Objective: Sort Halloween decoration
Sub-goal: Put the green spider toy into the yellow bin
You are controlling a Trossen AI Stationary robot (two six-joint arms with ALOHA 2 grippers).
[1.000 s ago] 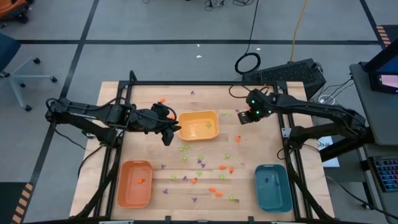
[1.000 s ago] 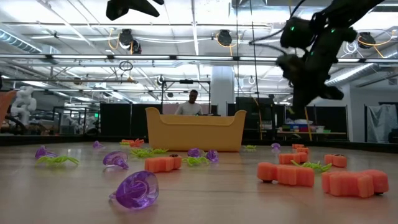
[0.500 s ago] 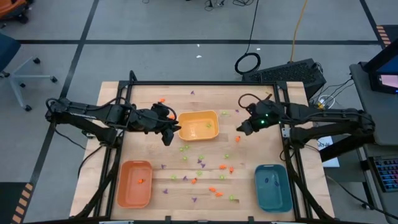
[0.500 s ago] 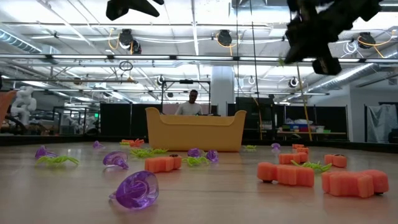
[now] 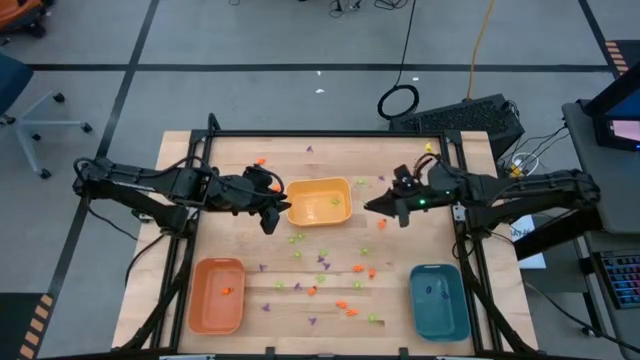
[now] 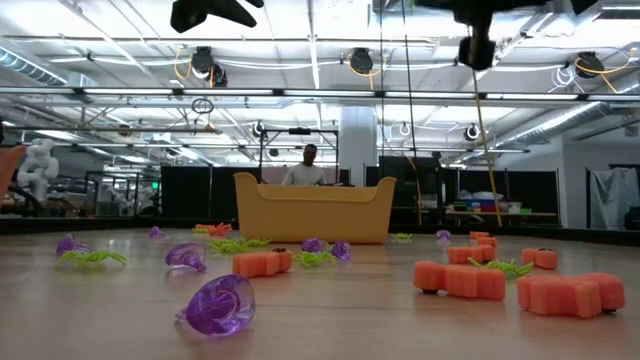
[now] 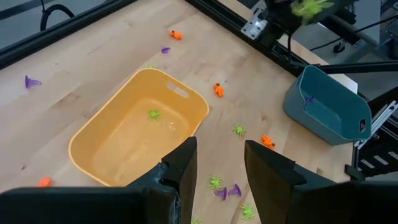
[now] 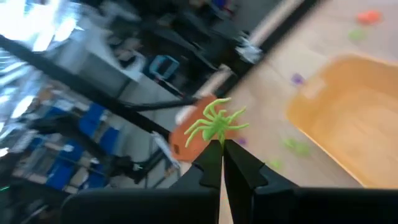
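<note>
The tabletop (image 5: 330, 160) has a dark frame rail along each edge; open wood lies between the three trays, giving fair room to move. The yellow tray (image 5: 320, 202) holds one green spider, as seen from the left wrist. Pieces (image 5: 322, 262) lie scattered mid-table, orange, green and purple: judged very light, the spiders soft and thin-legged, best pinched at the body. The left end effector (image 5: 270, 216), jaws partly open and empty, hovers beside the yellow tray. The right end effector (image 5: 372, 206), raised right of that tray, is closed on a green spider (image 8: 216, 123).
</note>
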